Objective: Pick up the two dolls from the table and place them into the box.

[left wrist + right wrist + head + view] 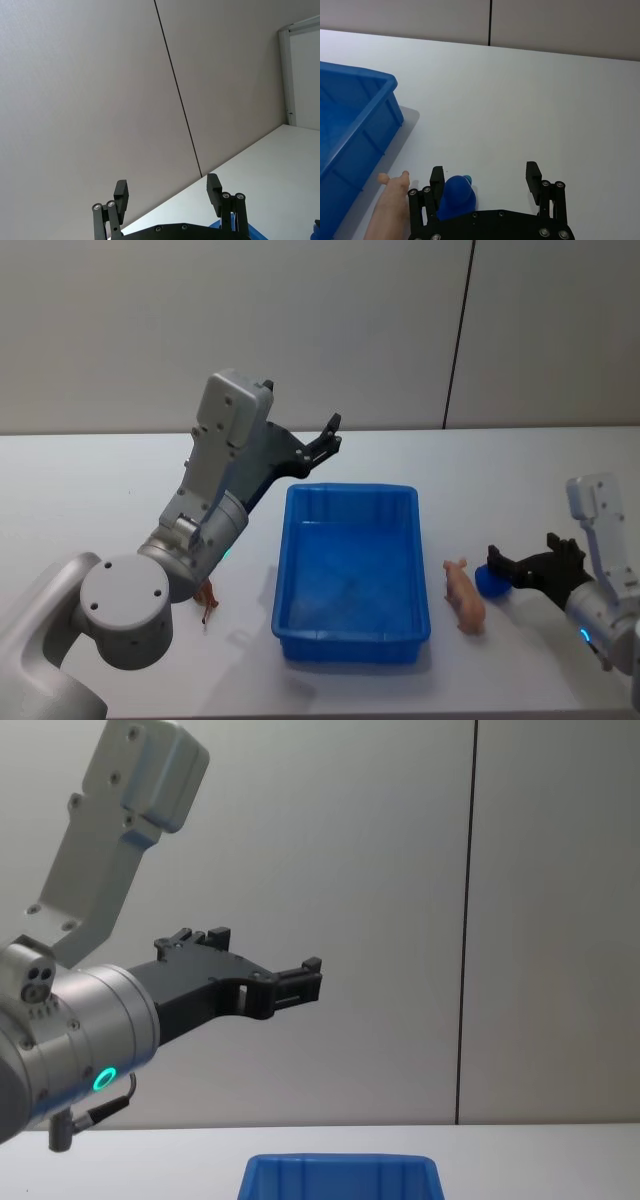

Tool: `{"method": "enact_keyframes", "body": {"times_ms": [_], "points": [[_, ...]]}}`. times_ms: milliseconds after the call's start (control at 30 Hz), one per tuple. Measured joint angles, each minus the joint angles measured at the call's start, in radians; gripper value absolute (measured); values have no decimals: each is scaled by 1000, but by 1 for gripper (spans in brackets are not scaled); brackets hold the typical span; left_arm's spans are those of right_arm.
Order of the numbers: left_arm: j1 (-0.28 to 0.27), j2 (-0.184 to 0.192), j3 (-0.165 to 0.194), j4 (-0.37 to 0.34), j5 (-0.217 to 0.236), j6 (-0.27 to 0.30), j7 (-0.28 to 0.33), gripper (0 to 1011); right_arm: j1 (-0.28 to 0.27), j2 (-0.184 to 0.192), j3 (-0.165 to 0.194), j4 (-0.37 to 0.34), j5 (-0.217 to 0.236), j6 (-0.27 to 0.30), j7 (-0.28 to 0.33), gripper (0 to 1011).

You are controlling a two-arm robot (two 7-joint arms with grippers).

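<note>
left gripper [333, 433] spread empty, raised | right gripper [486, 175] released, blue toy [455, 197] below fingers [533, 175] | brown figure [208, 602] half-hidden (left arm [215, 502] covers it)

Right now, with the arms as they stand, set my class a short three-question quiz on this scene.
1. True or false: the pink pig lies on the table, right of the bin.
2. The left gripper is: A) raised, open and empty; B) shut on a toy; C) down inside the bin.
3. Fill in: the blue toy sits ___ the open fingers of the right gripper.

Key: 1 true; 2 A; 3 below.
</note>
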Motion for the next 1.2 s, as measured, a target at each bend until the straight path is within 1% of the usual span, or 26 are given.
{"method": "enact_keyframes", "body": {"times_ms": [300, 633, 700, 800, 833, 867, 933, 967, 1000, 1100, 1167, 1200], "points": [[0, 0, 0, 0, 0, 0, 0, 1000, 36, -19, -9, 82, -16, -31, 30, 1001], [0, 0, 0, 0, 0, 0, 0, 1000, 65, -34, -17, 149, -28, -57, 52, 997], [0, 0, 0, 0, 0, 0, 0, 1000, 69, -37, -18, 157, -29, -60, 54, 967], [0, 0, 0, 0, 0, 0, 0, 1000, 76, -41, -19, 176, -31, -66, 60, 881], [0, 0, 0, 0, 0, 0, 0, 1000, 78, -42, -19, 180, -32, -67, 61, 881], [0, 0, 0, 0, 0, 0, 0, 1000, 79, -42, -20, 182, -32, -69, 62, 831], [0, 0, 0, 0, 0, 0, 0, 1000, 81, -43, -20, 188, -33, -72, 63, 796], [0, 0, 0, 0, 0, 0, 0, 1000, 83, -45, -21, 192, -34, -74, 65, 743], [0, 0, 0, 0, 0, 0, 0, 1000, 84, -45, -21, 194, -34, -75, 66, 743], [0, 0, 0, 0, 0, 0, 0, 1000, 87, -47, -21, 200, -37, -81, 69, 642], [0, 0, 0, 0, 0, 0, 0, 1000, 88, -48, -22, 201, -39, -84, 70, 546], [0, 0, 0, 0, 0, 0, 0, 1000, 88, -48, -22, 201, -39, -85, 70, 546]]}}
